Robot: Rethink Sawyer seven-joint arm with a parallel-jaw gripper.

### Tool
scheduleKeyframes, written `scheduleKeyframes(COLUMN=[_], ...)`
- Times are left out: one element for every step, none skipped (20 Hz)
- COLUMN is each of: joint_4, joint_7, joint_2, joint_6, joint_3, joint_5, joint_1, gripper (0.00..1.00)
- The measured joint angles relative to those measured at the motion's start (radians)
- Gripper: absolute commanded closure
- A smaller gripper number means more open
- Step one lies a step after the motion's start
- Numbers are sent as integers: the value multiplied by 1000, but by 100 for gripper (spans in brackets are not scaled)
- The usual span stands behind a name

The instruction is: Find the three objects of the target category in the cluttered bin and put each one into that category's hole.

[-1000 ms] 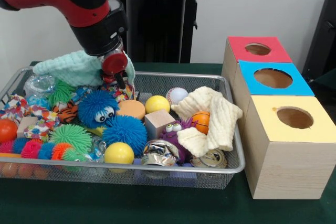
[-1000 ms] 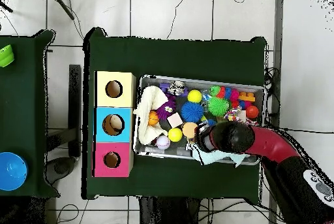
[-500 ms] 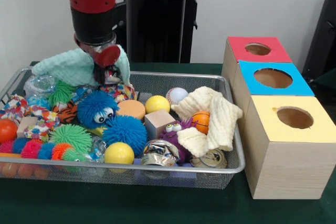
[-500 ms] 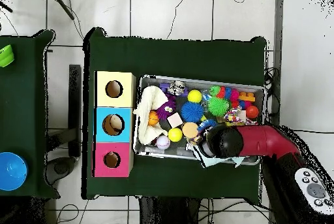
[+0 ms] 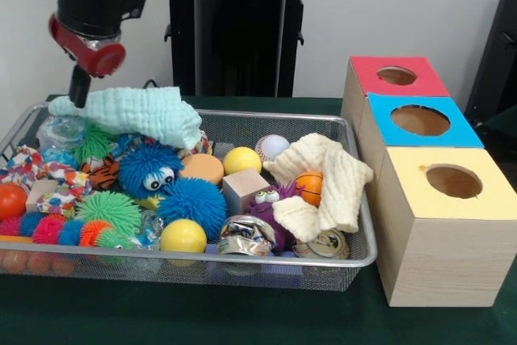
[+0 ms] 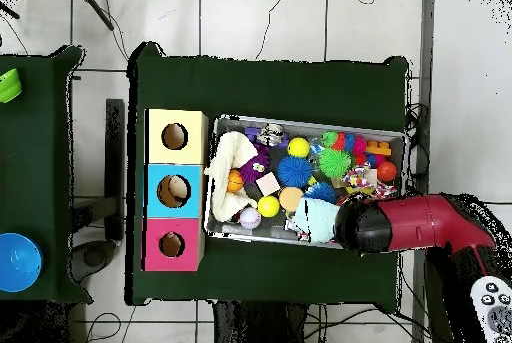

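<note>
Three wooden boxes stand in a row at the right of the front view, each with a round hole in its top: a red box (image 5: 394,77) farthest, a blue box (image 5: 418,121) in the middle and a yellow box (image 5: 451,187) nearest. Left of them on the green worktop (image 5: 242,321) sits a wire bin (image 5: 355,256) crowded with toys. A mint green cloth (image 5: 133,113) lies draped over the far left of the pile, its left end touching the claw (image 5: 78,86), which hangs from the red arm; whether the claw is spread or pinching the cloth I cannot tell. A cream cloth (image 5: 323,179) covers the bin's right end, with a small orange basketball (image 5: 308,186) tucked in its folds.

Overhead, the red arm (image 6: 425,224) reaches in from the right, ending at the bin's (image 6: 300,121) near right edge, where the mint green cloth (image 6: 318,221) lies. The boxes line the bin's left side.
</note>
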State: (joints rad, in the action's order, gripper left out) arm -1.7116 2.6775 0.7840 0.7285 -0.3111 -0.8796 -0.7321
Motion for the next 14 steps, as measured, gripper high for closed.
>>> scheduleKeyframes(joint_4=[4, 6, 10, 16, 22, 26, 31, 37, 42, 48, 59, 66, 76, 92], joint_7=[0, 0, 0, 0, 0, 0, 0, 0, 0, 0, 0, 1, 2, 8], joint_2=[4, 6, 10, 16, 19, 20, 19, 16, 11, 5, -8, -18, -32, -58], joint_6=[-3, -6, -12, -23, -36, -46, -63, -85, -107, -126, -164, -188, -220, -277], joint_3=[5, 8, 14, 25, 36, 44, 55, 68, 80, 91, 112, 125, 143, 174], joint_5=[-9, -15, -26, -42, -59, -72, -87, -104, -118, -127, -145, -154, -163, -173], joint_1=[2, 3, 6, 13, 21, 27, 37, 49, 60, 71, 91, 105, 123, 155], gripper=[100, 100, 100, 100, 100, 100, 100, 100, 100, 100, 100, 100, 100, 100])
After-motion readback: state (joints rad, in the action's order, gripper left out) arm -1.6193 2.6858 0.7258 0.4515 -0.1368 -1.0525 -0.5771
